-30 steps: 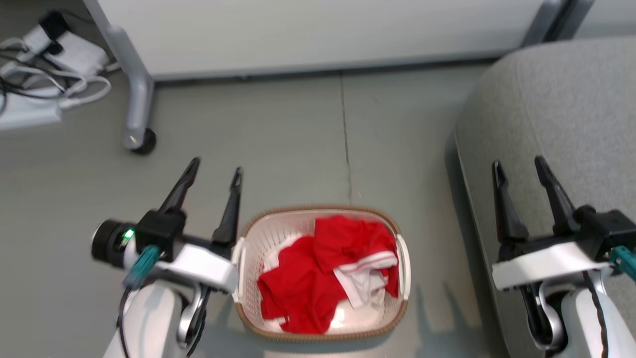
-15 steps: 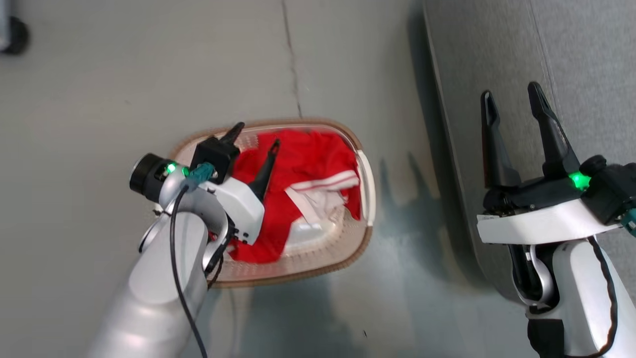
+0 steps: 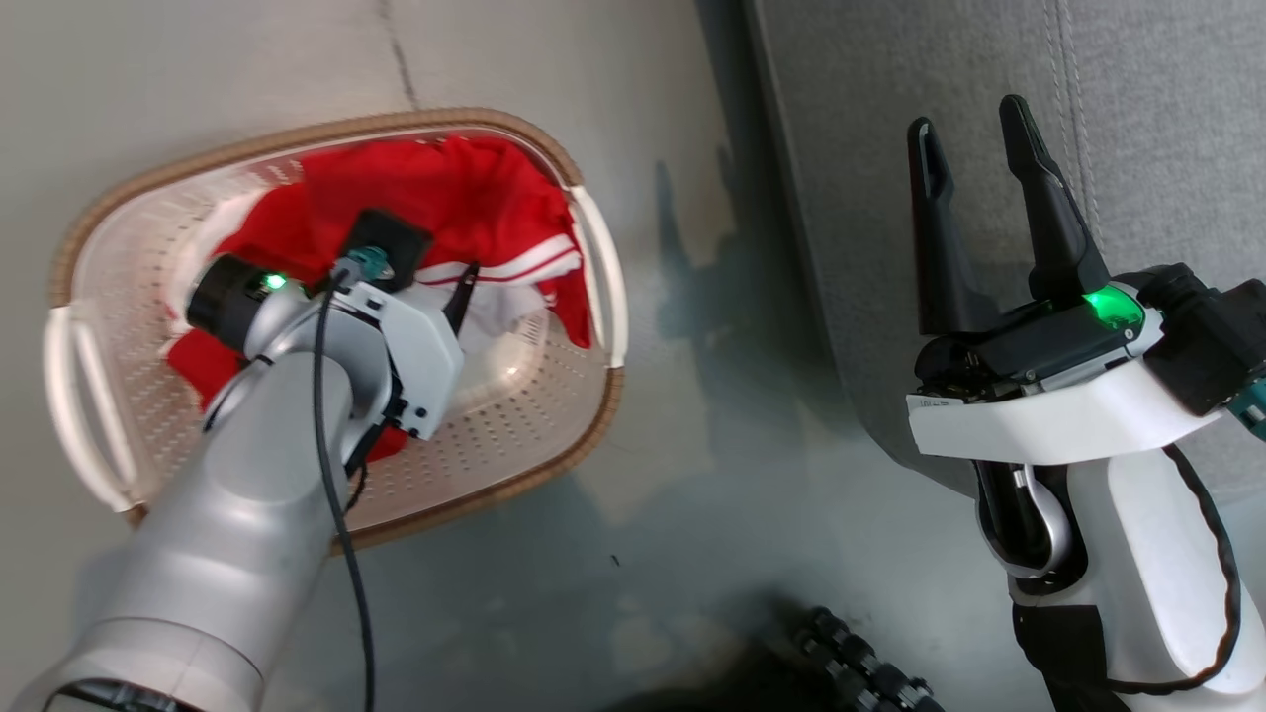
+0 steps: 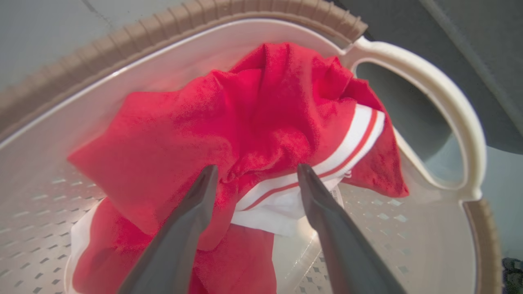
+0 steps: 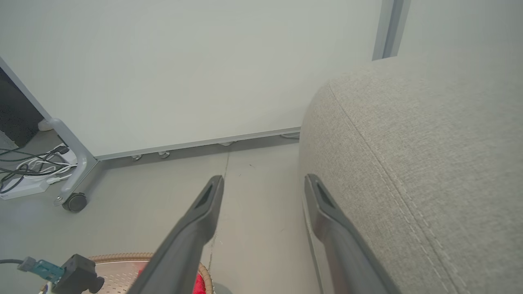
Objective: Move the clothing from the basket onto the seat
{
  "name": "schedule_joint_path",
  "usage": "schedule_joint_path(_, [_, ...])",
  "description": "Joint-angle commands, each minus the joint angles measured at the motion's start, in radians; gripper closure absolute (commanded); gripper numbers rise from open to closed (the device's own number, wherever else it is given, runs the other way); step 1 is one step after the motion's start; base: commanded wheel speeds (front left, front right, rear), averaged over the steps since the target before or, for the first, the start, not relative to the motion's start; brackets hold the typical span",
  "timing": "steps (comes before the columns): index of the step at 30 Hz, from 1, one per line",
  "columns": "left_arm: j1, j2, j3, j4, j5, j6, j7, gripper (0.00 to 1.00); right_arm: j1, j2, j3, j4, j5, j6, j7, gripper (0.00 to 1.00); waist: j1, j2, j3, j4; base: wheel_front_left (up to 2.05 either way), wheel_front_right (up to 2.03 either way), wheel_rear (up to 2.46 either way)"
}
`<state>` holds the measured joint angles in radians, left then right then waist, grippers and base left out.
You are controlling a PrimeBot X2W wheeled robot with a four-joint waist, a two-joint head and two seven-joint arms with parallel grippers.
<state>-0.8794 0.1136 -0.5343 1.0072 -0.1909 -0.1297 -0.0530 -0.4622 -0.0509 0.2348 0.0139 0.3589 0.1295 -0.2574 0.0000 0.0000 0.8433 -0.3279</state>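
Left gripper (image 4: 257, 173) is now lowered inside the basket (image 3: 524, 396) with its jaws apart. Its two fingers straddle a raised fold of the clothing (image 4: 253, 114), next to the white striped band (image 4: 351, 143), and no fabric is clamped. One second ago this gripper stood outside the basket, beside one handle; half a second ago it was over the rim. The head camera has tilted down in the same interval, so the basket's shift in the head view is camera motion, not basket motion. All the clothing lies in the basket, and none is on the seat (image 3: 1137, 99). Right gripper (image 3: 967, 112) is held over the seat's edge with its jaws apart and empty, as before. Assessment: the approach is still under way, closing on the fold is the next required action after it, and the transfer has not begun.
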Motion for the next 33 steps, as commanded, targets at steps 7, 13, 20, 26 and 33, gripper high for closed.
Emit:
schedule_joint_path(7, [-0.103, 0.053, -0.088, 0.083, -0.112, -0.001, 0.009, 0.0, -0.024, -0.001, 0.031, -0.032, 0.049, 0.002, -0.009, 0.0, 0.0, 0.0, 0.1, -0.102, 0.0, 0.0, 0.0])
schedule_joint_path(13, [-0.154, 0.077, -0.124, 0.131, -0.163, -0.001, 0.009, 0.12, -0.029, -0.001, 0.045, -0.032, 0.068, 0.002, -0.009, 0.0, 0.0, 0.0, 0.113, -0.118, 0.0, 0.0, 0.0])
schedule_joint_path(20, [-0.146, 0.08, -0.158, 0.182, -0.192, -0.001, -0.027, 1.0, -0.034, -0.001, 0.04, -0.007, 0.08, 0.002, -0.009, 0.0, 0.0, 0.0, 0.081, -0.111, 0.0, 0.0, 0.0])
schedule_joint_path(26, [-0.085, 0.051, -0.199, 0.189, -0.2, -0.001, -0.123, 1.0, -0.012, -0.001, 0.03, 0.022, 0.047, 0.002, -0.009, 0.0, 0.0, 0.0, -0.001, -0.059, 0.0, 0.0, 0.0])
schedule_joint_path(33, [0.002, 0.014, -0.23, 0.152, -0.209, -0.001, -0.198, 1.0, 0.018, -0.002, 0.021, 0.064, -0.001, 0.002, -0.009, 0.0, 0.0, 0.0, -0.124, 0.018, 0.0, 0.0, 0.0])
